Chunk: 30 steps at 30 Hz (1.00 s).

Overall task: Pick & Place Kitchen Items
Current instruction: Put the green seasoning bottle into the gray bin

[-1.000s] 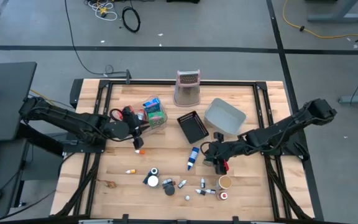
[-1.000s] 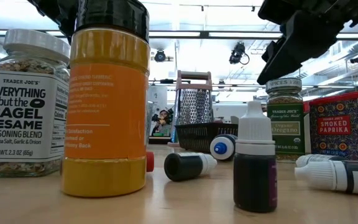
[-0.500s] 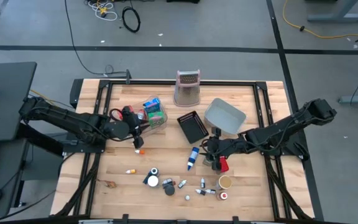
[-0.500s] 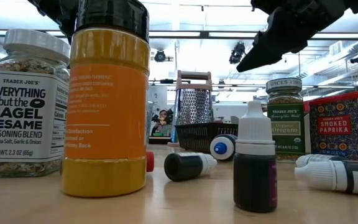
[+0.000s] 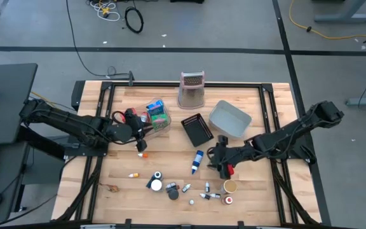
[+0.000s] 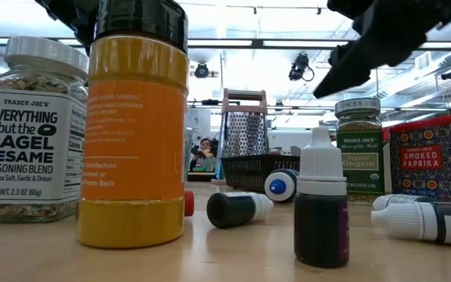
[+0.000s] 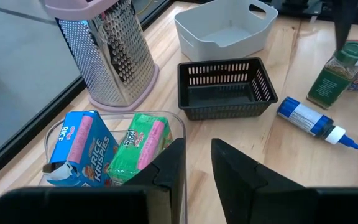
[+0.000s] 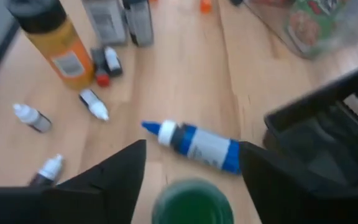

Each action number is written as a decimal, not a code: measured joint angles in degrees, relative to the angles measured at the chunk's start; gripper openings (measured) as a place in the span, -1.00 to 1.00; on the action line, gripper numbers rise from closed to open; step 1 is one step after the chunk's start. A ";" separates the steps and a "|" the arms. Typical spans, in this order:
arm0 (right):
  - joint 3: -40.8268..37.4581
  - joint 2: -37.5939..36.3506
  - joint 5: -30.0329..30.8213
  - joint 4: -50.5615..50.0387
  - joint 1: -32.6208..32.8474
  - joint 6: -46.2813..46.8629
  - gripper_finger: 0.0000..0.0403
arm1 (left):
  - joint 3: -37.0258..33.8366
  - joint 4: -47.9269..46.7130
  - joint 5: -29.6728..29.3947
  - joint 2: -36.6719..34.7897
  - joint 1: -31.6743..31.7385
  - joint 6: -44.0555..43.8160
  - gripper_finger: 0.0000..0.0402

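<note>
green-lidded jar (image 8: 192,203), perhaps cut off

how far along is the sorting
Done: a Rice Krispies box and a green packet sit in the clear tray. In hand: the right gripper, open, hovers over the green-lidded spice jar; the left gripper waits at the tray. Left: the blue bottle and dropper vials lie loose; the black mesh basket and grey bin hold nothing.
</note>
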 joint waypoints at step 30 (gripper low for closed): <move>-0.02 3.15 1.59 0.25 -0.42 4.18 0.04 | -3.08 10.47 14.87 0.02 0.01 11.94 -0.56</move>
